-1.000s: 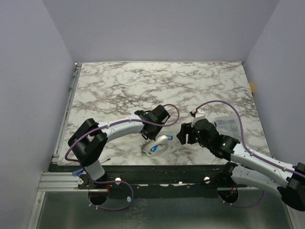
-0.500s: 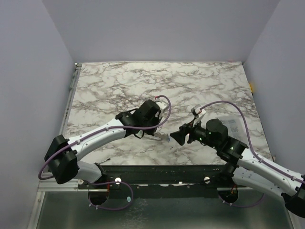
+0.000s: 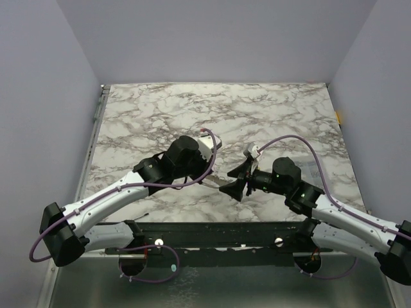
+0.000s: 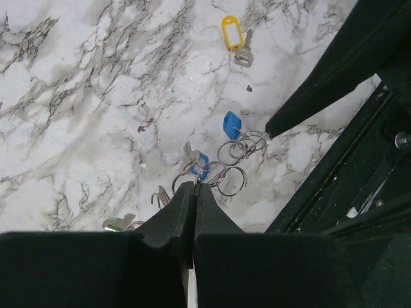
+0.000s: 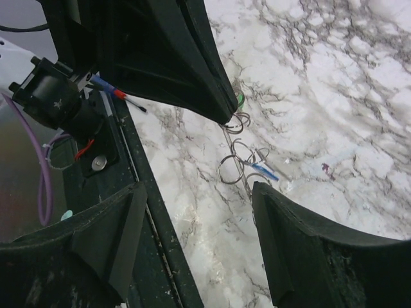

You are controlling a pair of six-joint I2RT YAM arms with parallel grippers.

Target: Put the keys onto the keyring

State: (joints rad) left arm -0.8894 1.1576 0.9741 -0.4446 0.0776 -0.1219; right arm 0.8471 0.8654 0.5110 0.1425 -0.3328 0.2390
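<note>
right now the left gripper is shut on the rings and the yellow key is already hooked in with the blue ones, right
No: the left gripper is shut on the rings, but the yellow key lies alone on the marble, apart from the blue keys, as the left wrist view shows.

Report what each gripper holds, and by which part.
The left gripper pinches the keyring by its rim, jaws shut; the right gripper is open, holding nothing.

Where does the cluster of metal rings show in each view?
Top external: not discernible, too small beside the left gripper.
Left wrist: the ring cluster is lower centre, just past that gripper's shut tip.
Right wrist: the cluster is centre, trailing from that tip.
Shared landmark: the left gripper's shut tip.
</note>
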